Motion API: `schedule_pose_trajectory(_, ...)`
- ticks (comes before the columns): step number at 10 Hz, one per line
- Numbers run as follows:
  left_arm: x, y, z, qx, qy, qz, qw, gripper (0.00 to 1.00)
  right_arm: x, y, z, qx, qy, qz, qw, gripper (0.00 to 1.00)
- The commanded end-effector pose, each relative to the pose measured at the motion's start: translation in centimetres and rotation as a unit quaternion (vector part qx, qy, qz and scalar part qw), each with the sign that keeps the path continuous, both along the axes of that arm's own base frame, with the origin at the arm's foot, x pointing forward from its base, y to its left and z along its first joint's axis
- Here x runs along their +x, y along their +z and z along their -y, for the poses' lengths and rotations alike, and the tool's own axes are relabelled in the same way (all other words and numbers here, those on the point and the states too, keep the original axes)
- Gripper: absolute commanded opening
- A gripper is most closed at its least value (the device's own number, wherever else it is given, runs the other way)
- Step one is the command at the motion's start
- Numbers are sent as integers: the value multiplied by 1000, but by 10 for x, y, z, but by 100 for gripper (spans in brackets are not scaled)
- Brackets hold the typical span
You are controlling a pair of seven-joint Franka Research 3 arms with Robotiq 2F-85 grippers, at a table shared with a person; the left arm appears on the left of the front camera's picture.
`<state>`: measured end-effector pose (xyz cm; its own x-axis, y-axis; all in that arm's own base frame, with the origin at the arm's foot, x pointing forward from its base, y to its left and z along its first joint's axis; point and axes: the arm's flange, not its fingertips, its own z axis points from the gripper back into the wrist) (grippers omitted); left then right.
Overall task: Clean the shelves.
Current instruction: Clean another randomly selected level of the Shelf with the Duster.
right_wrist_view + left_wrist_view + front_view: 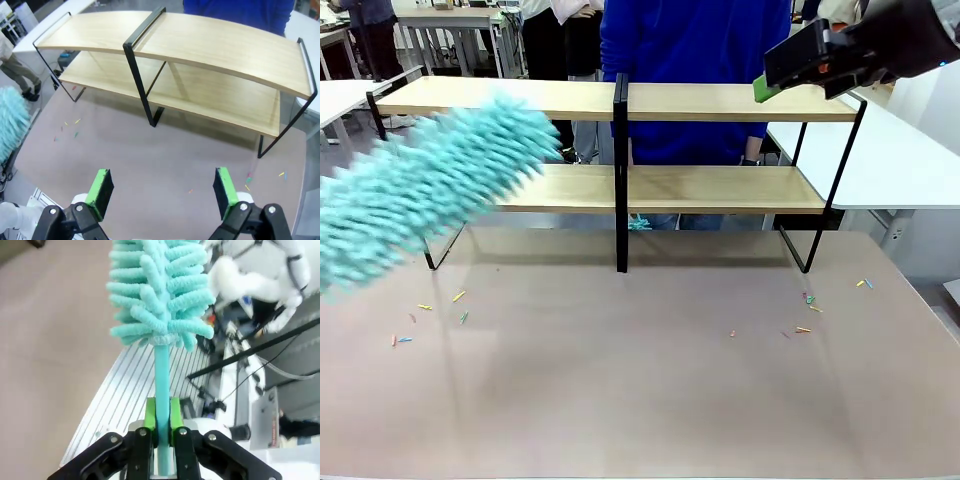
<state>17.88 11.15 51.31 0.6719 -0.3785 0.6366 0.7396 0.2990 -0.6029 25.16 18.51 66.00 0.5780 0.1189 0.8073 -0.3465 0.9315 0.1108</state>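
Across the far half of the table stand the shelves — two long light-wood boards in a thin black frame with a black post at the middle. A person in a blue top stands just behind them. From the front view, a fluffy turquoise duster comes in from the left edge, blurred, its tip not far left of the middle post of the boards, between the upper and lower one in the picture; whether it touches the wood cannot be told. Its thin turquoise handle is clamped between the green pads of the left gripper, the duster head rising straight above the fingers. The right gripper hangs high over the table with its fingers spread wide and nothing between them — seen from the front it sits at the upper right, above the right end of the top board. Small coloured scraps lie scattered on the table in front of the shelves, some at the left and more scraps near the right foot of the frame
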Motion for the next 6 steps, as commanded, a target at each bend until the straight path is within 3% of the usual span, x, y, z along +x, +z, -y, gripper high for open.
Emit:
schedule_pose_trajectory(1,-34,0,-47,-86,80,38,992,13,1,1,0,1,-1,1,1000,100)
schedule_pose_trajectory(2,-39,13,-74,-143,133,34,980,13,1,1,0,1,-1,1,1000,100)
schedule_pose_trajectory(3,-39,29,-99,-211,219,21,952,13,1,1,0,1,-1,1,1000,100)
schedule_pose_trajectory(5,-28,48,-118,-285,266,31,921,13,1,1,0,1,-1,1,1000,100)
schedule_pose_trajectory(6,-13,50,-123,-310,278,16,909,13,1,1,0,1,-1,1,1000,100)
